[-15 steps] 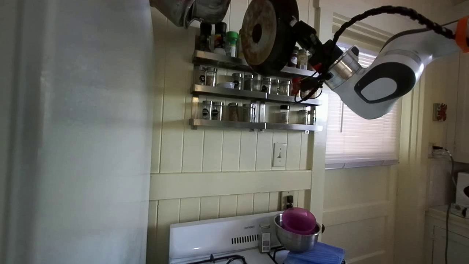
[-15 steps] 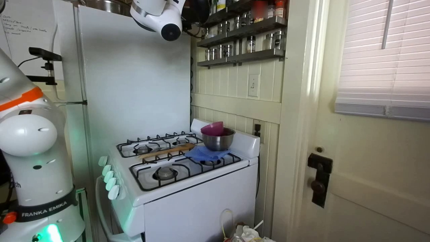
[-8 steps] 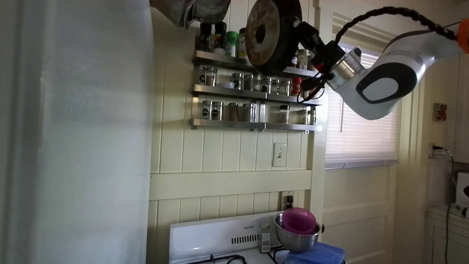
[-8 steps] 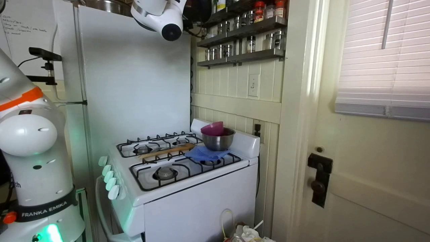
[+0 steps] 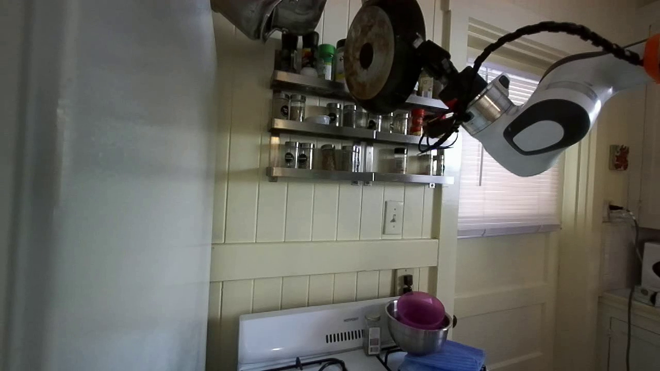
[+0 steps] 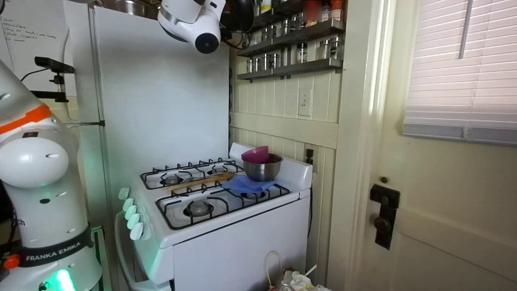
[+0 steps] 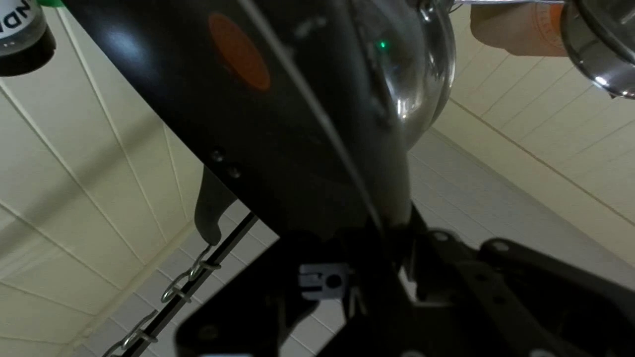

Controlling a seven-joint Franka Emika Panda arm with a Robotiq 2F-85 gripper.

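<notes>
Three metal shelves (image 5: 330, 130) on panelled wall (image 5: 319, 216) above white stove (image 6: 242, 238), fridge (image 6: 161, 93) beside; hand (image 5: 420, 43) pinching dark pan (image 5: 379, 62).

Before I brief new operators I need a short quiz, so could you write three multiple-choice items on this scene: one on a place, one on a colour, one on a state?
1. Where is the magenta bowl?
A) On a spice shelf
B) In the steel bowl
C) On the floor

2. What colour is the cloth on the stove?
A) Blue
B) Yellow
C) Red

3. How is the tool?
A) Wide open
B) Shut on the cloth
C) Shut on the edge of the dark pan

1: B, since both exterior views show it sitting partly down in the steel bowl.
2: A, as the cloth looks plainly blue in both exterior views.
3: C, because an exterior view shows the dark pan up in the air with its edge at the tool.
</notes>
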